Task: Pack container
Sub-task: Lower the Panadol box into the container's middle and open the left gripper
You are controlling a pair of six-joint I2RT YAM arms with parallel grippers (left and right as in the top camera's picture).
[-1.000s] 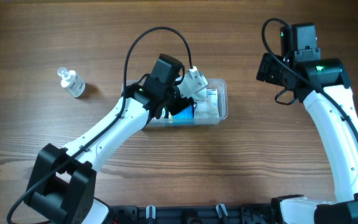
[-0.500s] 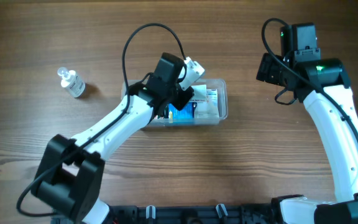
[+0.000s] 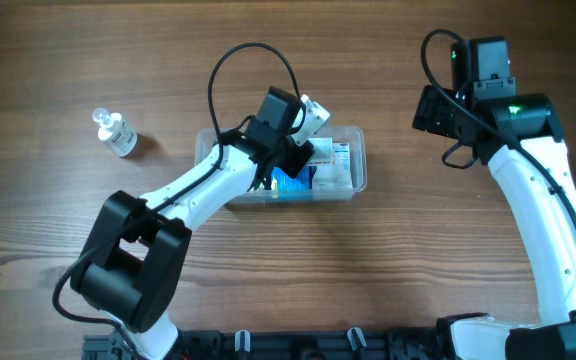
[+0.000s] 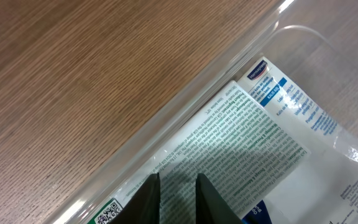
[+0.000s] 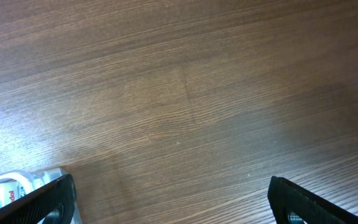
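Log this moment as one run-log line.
left gripper: narrowly open, empty, over container | right gripper: wide open, over table | boxes in container | bottle outside

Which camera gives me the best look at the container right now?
Overhead: it shows the container nearly whole, though the left arm covers its middle. Left wrist shows only one stretch of rim and a corner, close up. Right wrist catches just what looks like a sliver at its lower-left edge.
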